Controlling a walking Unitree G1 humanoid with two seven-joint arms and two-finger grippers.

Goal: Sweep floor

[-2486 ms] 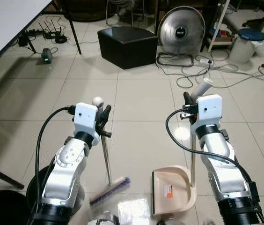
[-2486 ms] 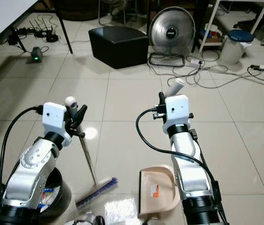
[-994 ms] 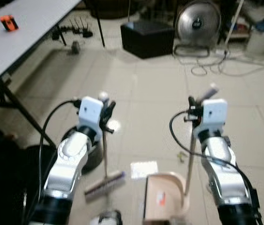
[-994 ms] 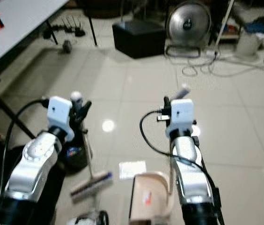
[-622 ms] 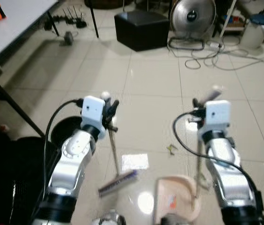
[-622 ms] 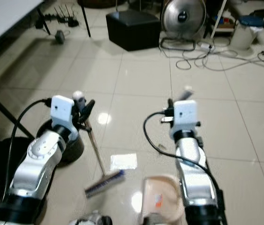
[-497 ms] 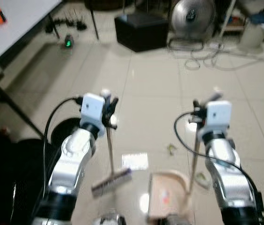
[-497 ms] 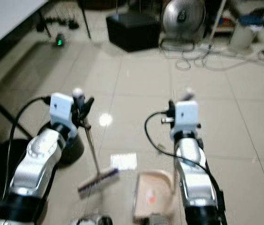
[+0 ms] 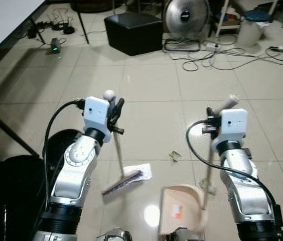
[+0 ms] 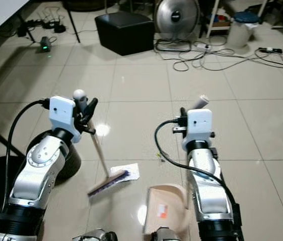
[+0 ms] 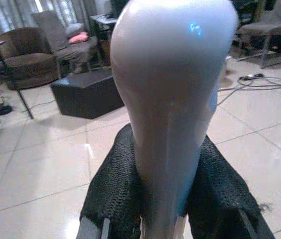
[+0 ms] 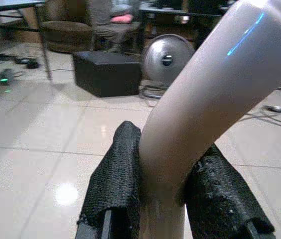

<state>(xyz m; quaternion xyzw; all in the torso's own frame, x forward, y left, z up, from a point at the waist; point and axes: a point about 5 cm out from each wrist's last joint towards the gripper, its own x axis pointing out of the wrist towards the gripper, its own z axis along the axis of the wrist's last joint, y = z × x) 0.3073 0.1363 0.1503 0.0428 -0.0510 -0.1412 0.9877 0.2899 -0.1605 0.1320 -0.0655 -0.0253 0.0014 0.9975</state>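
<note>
broom (image 9: 119, 159) in the left tool (image 9: 115, 116), which is clamped on the top of the handle just under its rounded knob, so the long thin stick slants down to the purple-bristled head at lower centre of the frame, resting on the tiled floor (image 9: 151, 100) against a white scrap of paper (image 9: 142, 170). right tool (image 9: 213, 114) is closed on the upright handle of the beige dustpan (image 9: 181, 215), whose tray sits on the floor at the bottom centre, just right of the broom head. a small bit of litter (image 9: 174, 155) lies between the two arms, above the pan. both things look light, stiff plastic with smooth, glossy handles, likely to twist or slip in a narrow grip; held this high the broom head has much leverage, so a hold lower on the stick would probably steer it better. the paper looks flimsy and may skid on the shiny tile.
</note>
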